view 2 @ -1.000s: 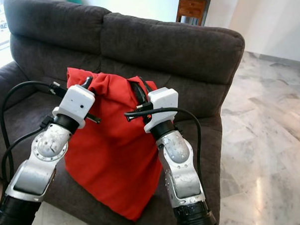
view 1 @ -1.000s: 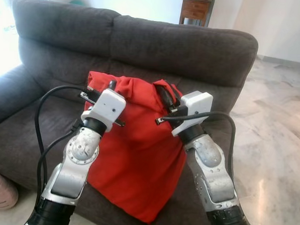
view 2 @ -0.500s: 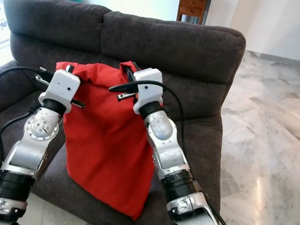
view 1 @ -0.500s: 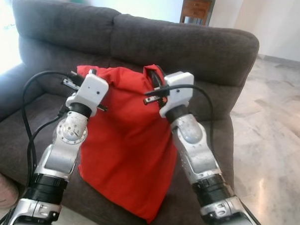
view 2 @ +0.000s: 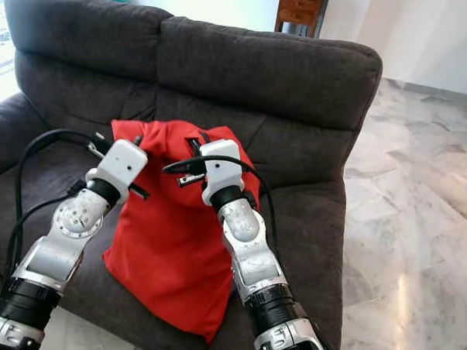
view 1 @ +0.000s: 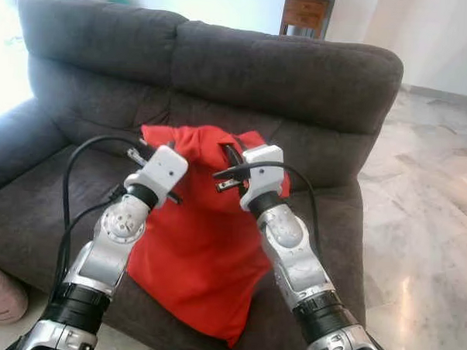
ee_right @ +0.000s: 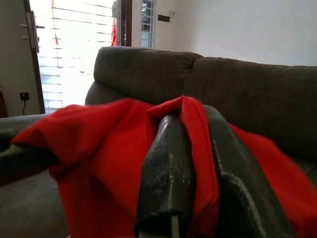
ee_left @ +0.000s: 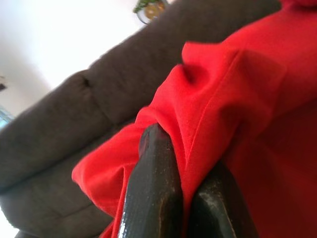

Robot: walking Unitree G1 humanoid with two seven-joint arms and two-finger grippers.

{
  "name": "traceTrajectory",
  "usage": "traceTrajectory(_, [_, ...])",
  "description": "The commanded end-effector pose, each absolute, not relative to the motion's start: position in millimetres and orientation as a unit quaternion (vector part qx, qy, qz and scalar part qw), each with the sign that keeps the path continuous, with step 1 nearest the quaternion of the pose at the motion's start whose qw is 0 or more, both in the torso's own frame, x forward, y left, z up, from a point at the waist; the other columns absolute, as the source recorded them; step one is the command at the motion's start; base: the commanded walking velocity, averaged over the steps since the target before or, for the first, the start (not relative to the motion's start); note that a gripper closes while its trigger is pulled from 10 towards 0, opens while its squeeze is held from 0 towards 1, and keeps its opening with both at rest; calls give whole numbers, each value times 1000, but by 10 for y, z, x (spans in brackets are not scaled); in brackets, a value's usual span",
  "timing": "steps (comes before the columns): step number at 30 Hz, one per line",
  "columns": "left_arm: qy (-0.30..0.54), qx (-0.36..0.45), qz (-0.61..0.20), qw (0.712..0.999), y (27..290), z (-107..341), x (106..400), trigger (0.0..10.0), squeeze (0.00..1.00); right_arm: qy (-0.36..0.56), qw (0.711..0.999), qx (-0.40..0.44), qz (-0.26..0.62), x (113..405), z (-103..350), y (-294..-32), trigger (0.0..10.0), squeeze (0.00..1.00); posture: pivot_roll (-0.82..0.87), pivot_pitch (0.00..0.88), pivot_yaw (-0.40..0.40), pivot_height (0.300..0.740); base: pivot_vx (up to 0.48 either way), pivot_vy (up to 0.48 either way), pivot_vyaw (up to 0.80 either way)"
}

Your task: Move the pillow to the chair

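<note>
pillow (view 1: 203, 243): 1 | sofa (view 1: 300, 69): 1 | grippers: 2 – left (view 1: 166, 146), right (view 1: 233, 155)

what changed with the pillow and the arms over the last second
Both grippers, left and right, swung the red pillow toward the robot's left, then back and lower, so its top edge now sits further down the sofa backrest. Both stayed clamped on that top edge; the sofa has not moved.

Dark grey two-seat sofa (view 1: 222, 74) on pale marble floor (view 1: 426, 207), white wall behind, wooden side cabinet (view 1: 305, 14) beyond, bright daylight at left.
</note>
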State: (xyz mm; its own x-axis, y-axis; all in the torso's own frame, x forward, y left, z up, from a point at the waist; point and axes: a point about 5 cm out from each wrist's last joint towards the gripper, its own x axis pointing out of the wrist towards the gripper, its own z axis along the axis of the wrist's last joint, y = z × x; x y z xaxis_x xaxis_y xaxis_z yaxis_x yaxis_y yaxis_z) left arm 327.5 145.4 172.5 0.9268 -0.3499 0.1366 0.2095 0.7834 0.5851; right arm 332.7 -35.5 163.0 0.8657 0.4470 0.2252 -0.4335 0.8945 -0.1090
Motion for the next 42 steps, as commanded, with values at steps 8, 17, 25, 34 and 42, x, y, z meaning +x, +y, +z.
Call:
traceTrajectory(8, [-110, 243, -142, 953, 1441, 1609, 3108, 10000, 0, -123, 968, -27, 219, 3293, 1630, -426, 10000, 0, 44, 0, -14, 740, 0, 0, 0])
traceTrajectory(17, [-121, 193, -104, 968, 1498, 1679, 3078, 10000, 0, -112, 971, -25, 209, 3295, 1576, -504, 10000, 0, 48, 0, -15, 740, 0, 0, 0])
traceTrajectory(25, [-132, 193, -96, 968, 1500, 1745, 3111, 10000, 1000, -119, 970, -9, 214, 3298, 1623, -486, 10000, 1000, 46, 0, -12, 740, 0, 0, 0])
traceTrajectory(34, [-135, 189, -96, 968, 1482, 1766, 3109, 10000, 1000, -116, 972, -15, 202, 3310, 1610, -530, 10000, 1000, 46, 0, -13, 740, 0, 0, 0])
traceTrajectory(42, [-108, 179, -84, 974, 1524, 1595, 3078, 10000, 0, -91, 991, -12, 98, 3439, 1532, -1010, 10000, 0, 39, 0, -8, 740, 0, 0, 0])
